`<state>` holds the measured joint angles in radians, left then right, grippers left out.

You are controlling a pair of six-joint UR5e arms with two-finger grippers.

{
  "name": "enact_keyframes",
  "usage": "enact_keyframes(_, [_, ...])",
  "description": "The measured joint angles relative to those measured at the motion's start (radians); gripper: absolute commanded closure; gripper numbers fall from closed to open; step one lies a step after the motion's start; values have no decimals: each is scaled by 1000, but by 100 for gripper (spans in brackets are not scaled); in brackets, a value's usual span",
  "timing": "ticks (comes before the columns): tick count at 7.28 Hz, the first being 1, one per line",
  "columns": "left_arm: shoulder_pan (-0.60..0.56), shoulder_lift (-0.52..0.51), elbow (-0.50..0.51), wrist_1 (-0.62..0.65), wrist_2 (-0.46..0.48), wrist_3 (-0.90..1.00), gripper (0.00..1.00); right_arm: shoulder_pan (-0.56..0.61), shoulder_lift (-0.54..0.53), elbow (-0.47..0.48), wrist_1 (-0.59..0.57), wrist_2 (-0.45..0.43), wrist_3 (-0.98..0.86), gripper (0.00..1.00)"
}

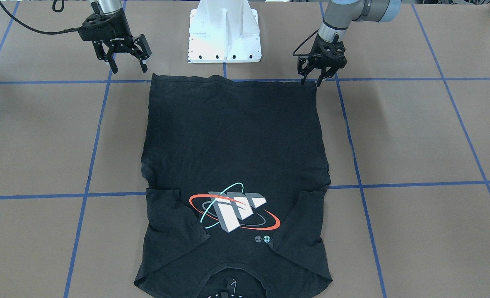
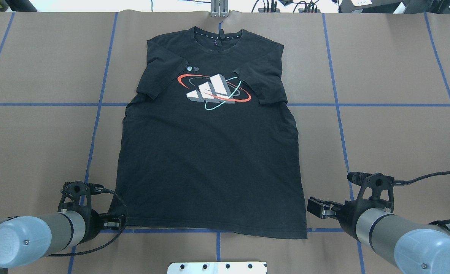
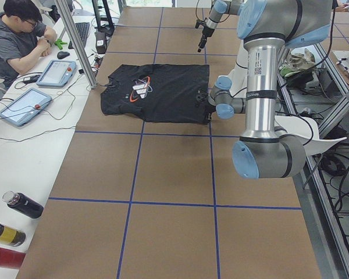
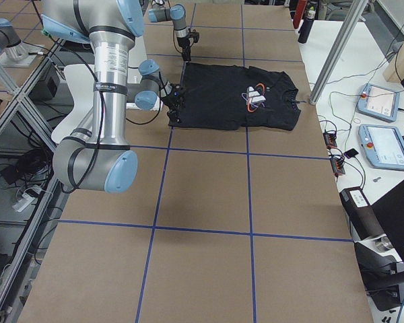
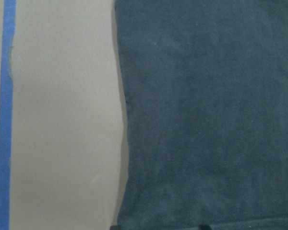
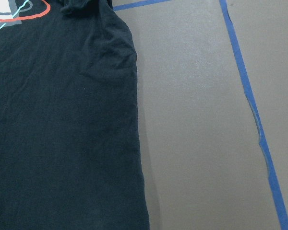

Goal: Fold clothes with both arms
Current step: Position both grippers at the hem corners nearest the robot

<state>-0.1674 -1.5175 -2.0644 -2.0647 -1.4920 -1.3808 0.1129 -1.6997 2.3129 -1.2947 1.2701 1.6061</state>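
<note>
The black T-shirt (image 1: 232, 136) lies flat and face up on the brown table, its logo (image 2: 214, 91) showing and both sleeves folded in over the chest. The collar points away from the robot and the hem runs along the robot's side. My left gripper (image 1: 312, 81) is low at the hem's left corner (image 2: 112, 219), its fingers a little apart and open around the fabric edge. The left wrist view shows that shirt edge (image 5: 127, 120) close up. My right gripper (image 1: 129, 64) hangs open just outside the other hem corner (image 2: 304, 234), holding nothing.
The white pedestal base (image 1: 225, 37) stands behind the hem between the arms. Blue tape lines (image 2: 95, 114) cross the table. A person (image 3: 17, 40) sits at a side desk with tablets (image 3: 57, 72), and bottles (image 3: 20, 204) lie beside it.
</note>
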Motion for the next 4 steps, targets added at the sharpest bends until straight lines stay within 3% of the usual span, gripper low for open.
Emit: enact_keyframes(4, [-1, 2, 4, 1, -21, 0, 47, -1, 0, 0, 0, 0, 0, 0])
